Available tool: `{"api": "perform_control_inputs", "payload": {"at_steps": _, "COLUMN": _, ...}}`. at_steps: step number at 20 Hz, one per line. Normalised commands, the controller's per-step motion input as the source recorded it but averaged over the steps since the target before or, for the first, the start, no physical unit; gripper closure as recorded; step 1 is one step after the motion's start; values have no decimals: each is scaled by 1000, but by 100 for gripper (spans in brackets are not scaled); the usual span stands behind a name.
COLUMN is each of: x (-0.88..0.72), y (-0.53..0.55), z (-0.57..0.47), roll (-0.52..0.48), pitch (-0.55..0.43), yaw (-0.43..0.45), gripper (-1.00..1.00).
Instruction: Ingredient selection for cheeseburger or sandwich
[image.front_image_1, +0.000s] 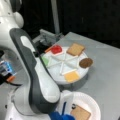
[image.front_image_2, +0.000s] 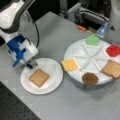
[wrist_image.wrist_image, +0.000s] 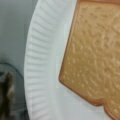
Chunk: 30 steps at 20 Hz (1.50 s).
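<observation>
The gripper (image.front_image_2: 30, 65) hangs just over the far rim of the paper plate (image.front_image_2: 53, 82), close to the toast square (image.front_image_2: 39, 77) lying flat on it. Whether its jaws are parted or closed I cannot tell; nothing shows between them. The wrist view shows the toast (wrist_image.wrist_image: 97, 52) beside the ribbed plate rim (wrist_image.wrist_image: 40, 65). On the round divided tray (image.front_image_2: 77, 53) rest the cheese (image.front_image_2: 69, 65), patty (image.front_image_2: 90, 79), second toast (image.front_image_2: 112, 69), tomato (image.front_image_2: 113, 50) and lettuce (image.front_image_2: 92, 40), each on the outer edge.
</observation>
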Motion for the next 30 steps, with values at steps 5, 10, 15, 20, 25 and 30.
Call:
{"api": "perform_control_inputs", "payload": {"at_steps": 5, "x": 41, "y": -87, "z": 150, "roll": 1, "pitch": 97, "yaw": 133, "gripper": -100}}
{"api": "perform_control_inputs", "payload": {"at_steps": 10, "x": -75, "y": -22, "z": 287, "roll": -133, "pitch": 164, "yaw": 62, "gripper": -100}}
{"api": "perform_control_inputs", "payload": {"at_steps": 15, "x": -399, "y": 196, "z": 532, "roll": -374, "pitch": 244, "yaw": -117, "gripper": -100}}
{"api": "perform_control_inputs", "payload": {"at_steps": 20, "x": -427, "y": 374, "z": 330, "roll": -445, "pitch": 172, "yaw": -163, "gripper": -100}}
{"api": "perform_control_inputs", "payload": {"at_steps": 25, "x": -451, "y": 372, "z": 98, "roll": -713, "pitch": 126, "yaw": -341, "gripper": -100}}
{"api": "perform_control_inputs", "payload": {"at_steps": 30, "x": -741, "y": 509, "z": 154, "roll": -717, "pitch": 50, "yaw": -125, "gripper": -100}}
